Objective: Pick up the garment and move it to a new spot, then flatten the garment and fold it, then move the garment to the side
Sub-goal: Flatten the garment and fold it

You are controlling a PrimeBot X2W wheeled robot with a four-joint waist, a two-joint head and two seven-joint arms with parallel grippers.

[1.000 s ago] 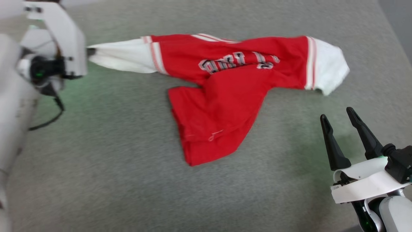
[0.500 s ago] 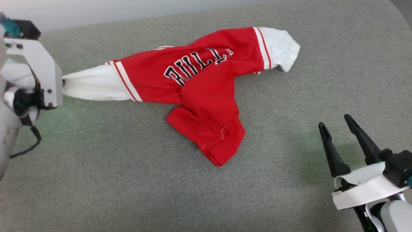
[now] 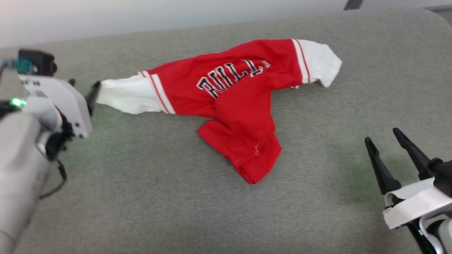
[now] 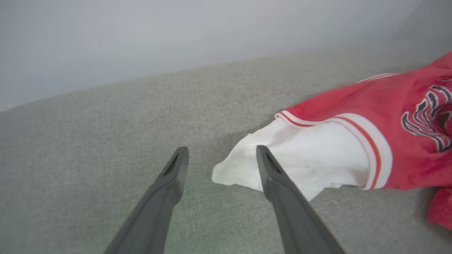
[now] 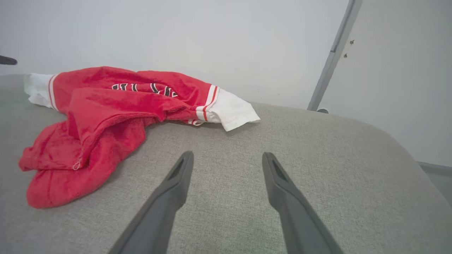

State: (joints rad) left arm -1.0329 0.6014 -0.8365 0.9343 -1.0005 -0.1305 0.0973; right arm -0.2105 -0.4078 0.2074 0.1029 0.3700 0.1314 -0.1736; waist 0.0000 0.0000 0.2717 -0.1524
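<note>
- Left gripper [image 3: 84,84]: I read its jaws as spread and gripping nothing; the white sleeve tip lies right at the fingers.
- Garment [image 3: 233,102]: red jersey, crumpled, lying mid-surface toward the far edge, one white sleeve out each way.
- Surface [image 3: 141,204]: grey woven cloth with a rounded far corner.
- Right gripper [image 3: 381,135]: jaws spread, empty, well apart from the garment.
- Room: pale wall [image 5: 176,31], grey upright strip [image 5: 332,56].

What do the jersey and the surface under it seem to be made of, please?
The jersey looks like thin, soft knit fabric, matte: it lies limp in rumpled folds. The grey surface looks like padded upholstery, probably woven or felt-like cloth, matte, with fine heathered texture and a rounded corner.
</note>
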